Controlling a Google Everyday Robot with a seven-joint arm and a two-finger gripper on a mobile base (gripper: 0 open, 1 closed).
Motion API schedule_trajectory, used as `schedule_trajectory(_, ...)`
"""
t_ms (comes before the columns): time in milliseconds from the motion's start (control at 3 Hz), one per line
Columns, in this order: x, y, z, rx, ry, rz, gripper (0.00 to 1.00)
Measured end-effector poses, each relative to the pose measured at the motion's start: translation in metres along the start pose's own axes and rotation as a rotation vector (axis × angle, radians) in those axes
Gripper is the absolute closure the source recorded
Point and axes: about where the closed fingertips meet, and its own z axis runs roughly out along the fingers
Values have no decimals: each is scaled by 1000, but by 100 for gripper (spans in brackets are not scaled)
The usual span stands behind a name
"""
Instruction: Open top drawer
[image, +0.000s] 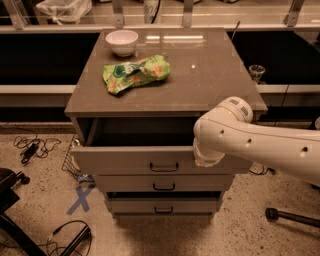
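The top drawer (125, 160) of the grey-brown cabinet stands partly pulled out, with a dark gap showing behind its flat front. Its black bar handle (164, 167) sits at the middle of the front. My white arm reaches in from the right. The gripper (207, 159) is at the right part of the drawer front, to the right of the handle, mostly hidden by the wrist. Two shallower drawers lie below, the middle one (162, 184) and the bottom one (162, 206), both only slightly out.
On the cabinet top (210, 80) lie a green snack bag (135, 73) and a white bowl (122, 41). Cables (30, 147) and a blue tape cross (80, 199) are on the floor at left. A black stand foot (292, 216) is at the right.
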Motion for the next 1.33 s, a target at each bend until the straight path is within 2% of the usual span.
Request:
schedule_trajectory(333,0,-2,-7,0,0,0,92)
schedule_trajectory(667,0,-4,-14,0,0,0,100)
schedule_trajectory(1333,0,-4,-14,0,0,0,100)
